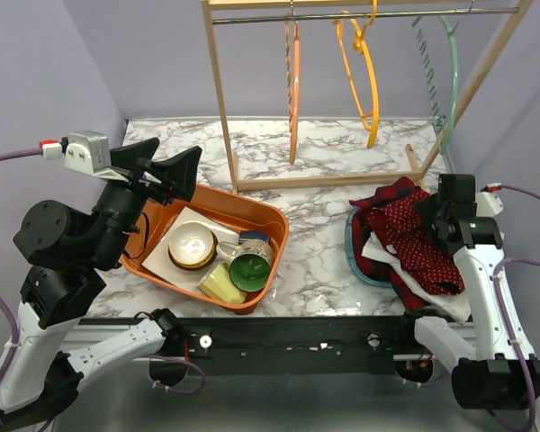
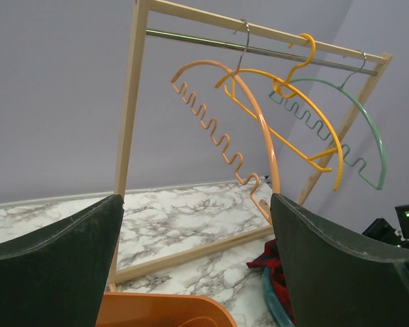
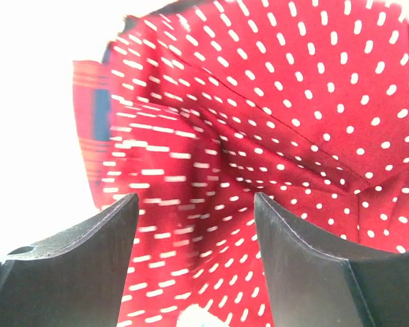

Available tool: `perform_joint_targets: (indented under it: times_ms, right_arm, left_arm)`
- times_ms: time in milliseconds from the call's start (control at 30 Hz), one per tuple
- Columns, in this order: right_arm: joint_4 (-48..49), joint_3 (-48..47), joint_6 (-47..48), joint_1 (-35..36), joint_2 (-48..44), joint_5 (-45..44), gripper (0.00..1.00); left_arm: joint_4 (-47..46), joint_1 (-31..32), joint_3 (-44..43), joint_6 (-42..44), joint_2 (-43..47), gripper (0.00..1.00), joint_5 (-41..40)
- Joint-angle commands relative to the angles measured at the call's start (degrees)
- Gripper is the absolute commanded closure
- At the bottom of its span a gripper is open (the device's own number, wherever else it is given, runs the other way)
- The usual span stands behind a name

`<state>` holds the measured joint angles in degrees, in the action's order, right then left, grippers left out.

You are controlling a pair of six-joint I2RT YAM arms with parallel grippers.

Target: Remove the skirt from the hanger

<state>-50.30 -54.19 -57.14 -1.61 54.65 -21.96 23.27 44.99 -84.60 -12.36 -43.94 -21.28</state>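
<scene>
The red skirt with white dots (image 1: 418, 238) lies crumpled on other clothes in a teal basket (image 1: 355, 263) at the right. My right gripper (image 1: 428, 211) hovers just over it, open. In the right wrist view the skirt (image 3: 279, 116) fills the frame beyond the right gripper (image 3: 194, 199); nothing sits between the jaws, and the cloth is blurred on the left. Three bare hangers, orange (image 1: 293, 81), yellow (image 1: 367, 76) and green (image 1: 447, 63), hang on the rail. My left gripper (image 1: 173, 155) is raised at the left, open and holding nothing (image 2: 195, 199).
A wooden rack (image 1: 220, 81) stands at the back of the marble table. An orange bin (image 1: 275, 216) near the left arm holds bowls, a cup and a jar. A plaid garment (image 1: 378, 209) and white cloth lie under the skirt.
</scene>
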Motion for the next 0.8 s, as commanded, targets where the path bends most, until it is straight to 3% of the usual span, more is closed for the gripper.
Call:
perform_joint_targets:
  times_ms: [0, 100, 300, 767]
  right_arm:
    - [-6.84, -5.31, 4.49, -0.33, -0.59, -4.50, 0.24]
    - [5.88, -1.20, 13.18, -0.94, -4.63, 3.36, 0.27]
    - [15.05, 0.58, 20.66, -2.96, -3.69, 8.85, 0.00]
    - [32.37, 6.29, 26.20, -5.86, 12.03, 14.75, 0.04]
  left_arm:
    - [-0.41, -0.26, 1.10, 0.14, 1.75, 0.01, -1.13]
    - [-0.68, -0.26, 1.89, -0.56, 2.46, 0.01, -0.26]
    - [0.99, -0.26, 0.57, -1.09, 2.11, 0.01, 0.18]
    - [2.40, -0.26, 3.38, -2.67, 3.51, 0.01, -2.63]
